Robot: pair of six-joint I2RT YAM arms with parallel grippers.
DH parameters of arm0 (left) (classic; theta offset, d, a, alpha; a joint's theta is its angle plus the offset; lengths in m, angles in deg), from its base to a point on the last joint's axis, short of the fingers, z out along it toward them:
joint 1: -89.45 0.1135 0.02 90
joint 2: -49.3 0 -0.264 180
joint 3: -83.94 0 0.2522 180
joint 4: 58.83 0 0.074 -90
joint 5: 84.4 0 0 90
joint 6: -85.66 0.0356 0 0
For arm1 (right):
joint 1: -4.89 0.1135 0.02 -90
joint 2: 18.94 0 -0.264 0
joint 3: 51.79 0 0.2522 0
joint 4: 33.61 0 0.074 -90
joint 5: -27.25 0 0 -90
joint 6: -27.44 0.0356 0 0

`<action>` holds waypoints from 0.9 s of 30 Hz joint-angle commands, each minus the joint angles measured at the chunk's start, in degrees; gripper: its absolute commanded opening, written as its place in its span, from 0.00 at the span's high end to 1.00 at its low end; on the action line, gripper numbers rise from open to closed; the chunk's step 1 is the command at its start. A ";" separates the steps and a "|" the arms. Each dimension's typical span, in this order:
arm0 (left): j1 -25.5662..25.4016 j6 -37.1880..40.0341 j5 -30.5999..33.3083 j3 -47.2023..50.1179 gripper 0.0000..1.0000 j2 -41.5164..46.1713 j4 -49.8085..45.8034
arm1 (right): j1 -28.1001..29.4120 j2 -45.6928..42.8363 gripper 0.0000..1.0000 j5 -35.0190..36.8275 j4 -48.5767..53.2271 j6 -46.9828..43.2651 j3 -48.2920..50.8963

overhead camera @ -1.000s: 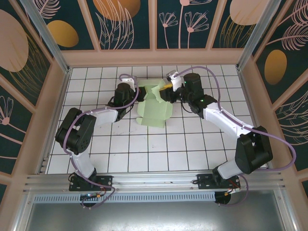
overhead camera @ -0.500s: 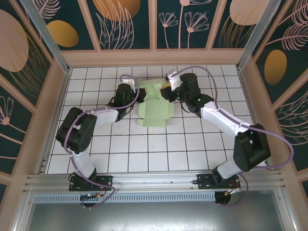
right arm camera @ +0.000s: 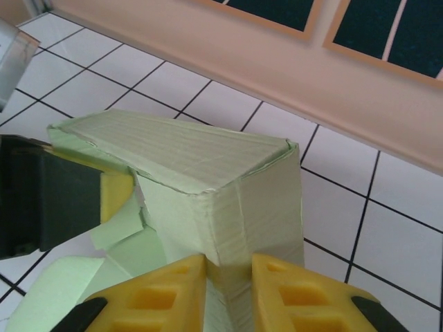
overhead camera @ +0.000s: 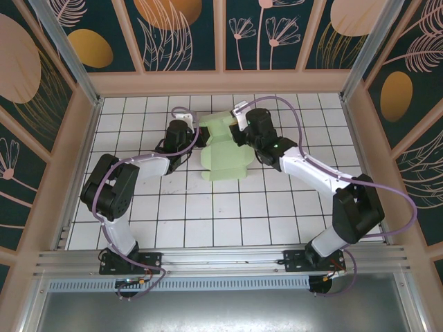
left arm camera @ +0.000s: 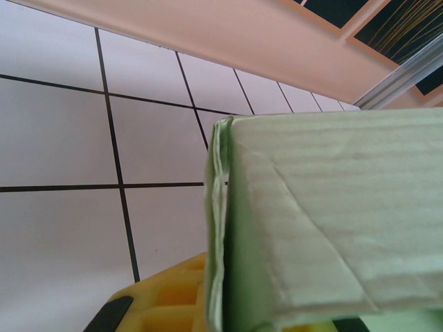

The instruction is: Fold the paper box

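Two grippers meet at the far end of the paper box (overhead camera: pixel 223 155) in the overhead view. The box lies on the tiled table (overhead camera: pixel 208 221) near the back wall, with the left gripper (overhead camera: pixel 199 136) at its left side and the right gripper (overhead camera: pixel 237 133) at its right, likely so each can steady a wall while the end is raised. From the left wrist, a doubled edge of mint card (left arm camera: pixel 332 228) stands upright against a yellow finger (left arm camera: pixel 169 296). This hand is closed tight on the thin card, apparently pinning the fold so it cannot spring open. From the right wrist, its yellow fingers (right arm camera: pixel 166 290) stand narrow on either side of the raised corner of the box (right arm camera: pixel 208 166), not yet closed on it. Closing should sharpen the crease while the left gripper (right arm camera: pixel 62 200) braces the opposite wall.
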 commanded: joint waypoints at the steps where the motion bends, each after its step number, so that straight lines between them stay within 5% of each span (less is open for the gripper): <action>1: -1.32 -1.51 -6.74 -3.08 1.00 2.12 6.48 | 1.21 2.93 0.80 5.53 0.95 -1.27 -0.67; 14: -1.38 -2.08 -7.58 -3.43 1.00 2.32 6.14 | 3.71 6.53 0.87 16.01 1.08 -3.29 -2.59; 23: -1.28 -2.16 -7.49 -3.32 1.00 2.40 6.11 | 3.20 4.70 0.71 13.07 0.39 -1.88 -0.84; 27: -1.34 -2.16 -7.66 -3.34 1.00 2.39 6.23 | 2.95 4.58 0.81 14.96 1.35 -1.93 -1.02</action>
